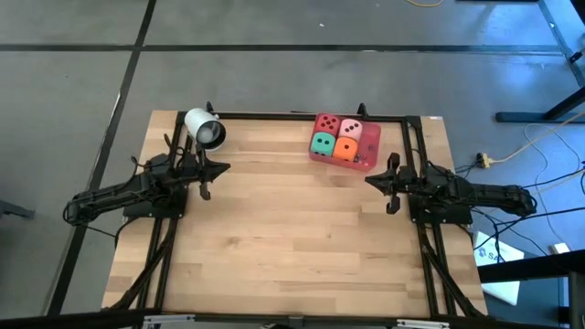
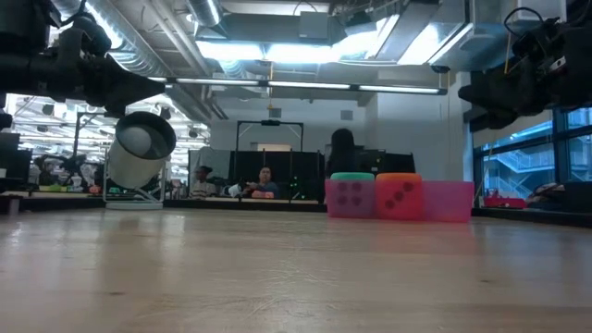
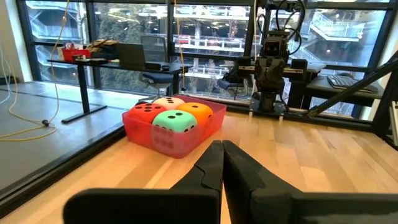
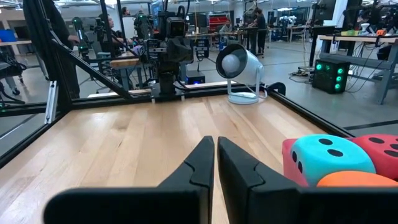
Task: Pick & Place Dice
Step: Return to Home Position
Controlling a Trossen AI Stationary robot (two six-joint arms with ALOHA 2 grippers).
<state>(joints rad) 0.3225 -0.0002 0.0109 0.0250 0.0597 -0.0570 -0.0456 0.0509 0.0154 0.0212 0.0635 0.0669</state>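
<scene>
- Going by the high view, all four dice sit inside the see-through red plastic tray, which is at about 1 o'clock from the middle of the light wooden table, near the far edge.
- They're packed in a two-by-two block, touching each other. The soft red die with dark pips is at 11 o'clock in the tray and the soft pink die at 1 o'clock. The soft green die is at 7 o'clock and the soft orange die at 5 o'clock.
- The 3 o'clock side of the tray has nothing in it.
- The left gripper hangs over the table's 9 o'clock side and points toward the middle. In the left wrist view its two dark fingers are pressed together with nothing between them.
- The right gripper is at the 3 o'clock side, facing the left one, well apart from it. Its fingers are closed on nothing too. The tray is just off at its 11 o'clock, not touching.
- The white cylinder on a small stand is at 11 o'clock on the table, just beyond the left gripper.
- In the low view both arms are up off the tabletop, and the green and orange dice poke above the tray wall.
</scene>
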